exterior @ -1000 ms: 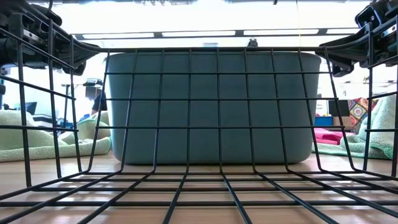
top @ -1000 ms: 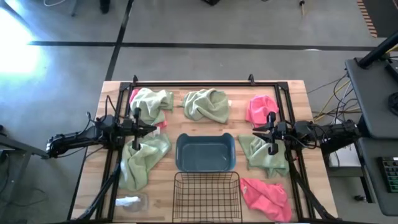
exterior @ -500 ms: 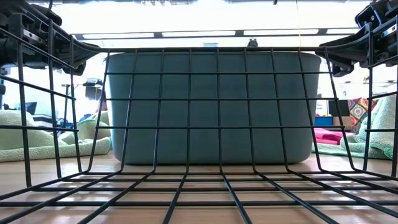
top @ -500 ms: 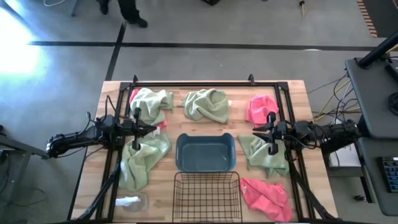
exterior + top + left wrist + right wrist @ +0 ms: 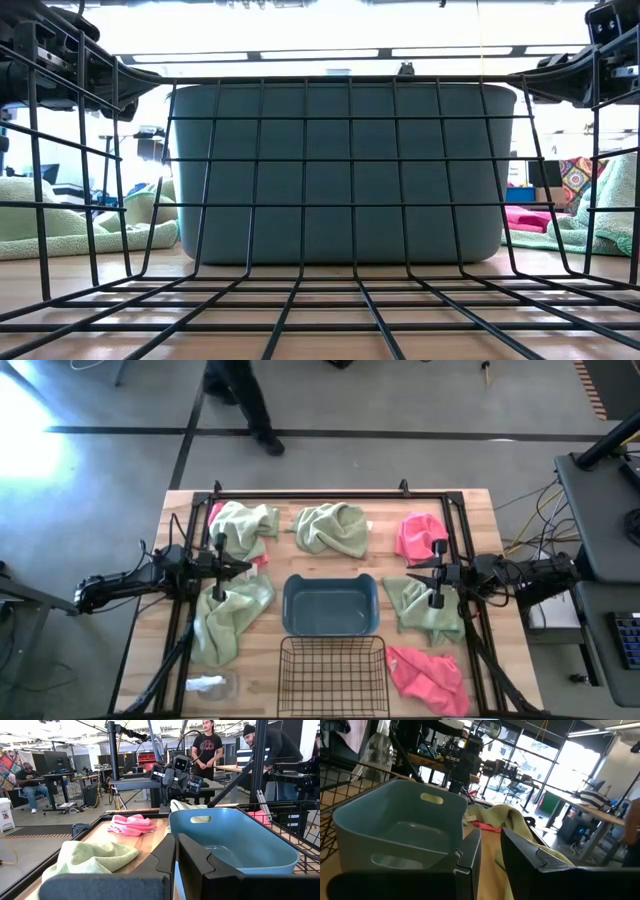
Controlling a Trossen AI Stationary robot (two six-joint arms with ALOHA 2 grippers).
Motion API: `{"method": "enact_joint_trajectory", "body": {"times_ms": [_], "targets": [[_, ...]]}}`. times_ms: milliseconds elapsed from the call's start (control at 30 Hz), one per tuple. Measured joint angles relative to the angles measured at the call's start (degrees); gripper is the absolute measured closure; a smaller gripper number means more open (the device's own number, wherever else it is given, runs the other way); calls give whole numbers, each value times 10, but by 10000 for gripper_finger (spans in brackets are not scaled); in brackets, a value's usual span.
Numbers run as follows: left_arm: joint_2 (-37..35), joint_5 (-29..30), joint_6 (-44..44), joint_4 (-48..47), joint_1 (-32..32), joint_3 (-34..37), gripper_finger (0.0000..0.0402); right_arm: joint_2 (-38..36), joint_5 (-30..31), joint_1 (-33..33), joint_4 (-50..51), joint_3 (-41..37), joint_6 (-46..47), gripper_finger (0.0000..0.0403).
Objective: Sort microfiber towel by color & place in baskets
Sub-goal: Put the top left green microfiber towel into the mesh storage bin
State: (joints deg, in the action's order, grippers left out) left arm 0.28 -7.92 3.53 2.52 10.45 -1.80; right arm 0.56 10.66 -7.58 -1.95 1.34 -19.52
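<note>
1. Left gripper (image 5: pixel 243 568) hovers left of the blue-grey bin (image 5: pixel 330 606), jaws nearly closed, empty.
2. Right gripper (image 5: pixel 412 571) hovers right of it, jaws slightly parted, empty.
3. Green and pink towels (image 5: pixel 233 617) lie scattered across the worktop (image 5: pixel 480 510); wire basket (image 5: pixel 333 672) sits near.

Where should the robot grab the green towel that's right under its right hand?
Best to pinch a raised fold near the middle of the green towel, coming straight down from above. It lies crumpled and low on the table, so the bumps give the fingers something to close on. The right gripper hovers by its near edge, so the reach looks short.
</note>
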Motion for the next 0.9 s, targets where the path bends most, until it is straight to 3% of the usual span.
{"method": "enact_joint_trajectory", "body": {"times_ms": [600,900], "targets": [[0,0,0,0,0,0,400,0,-1,0,-3,0,125,335],[0,0,0,0,0,0,400,0,5,0,-5,0,322,335]]}}
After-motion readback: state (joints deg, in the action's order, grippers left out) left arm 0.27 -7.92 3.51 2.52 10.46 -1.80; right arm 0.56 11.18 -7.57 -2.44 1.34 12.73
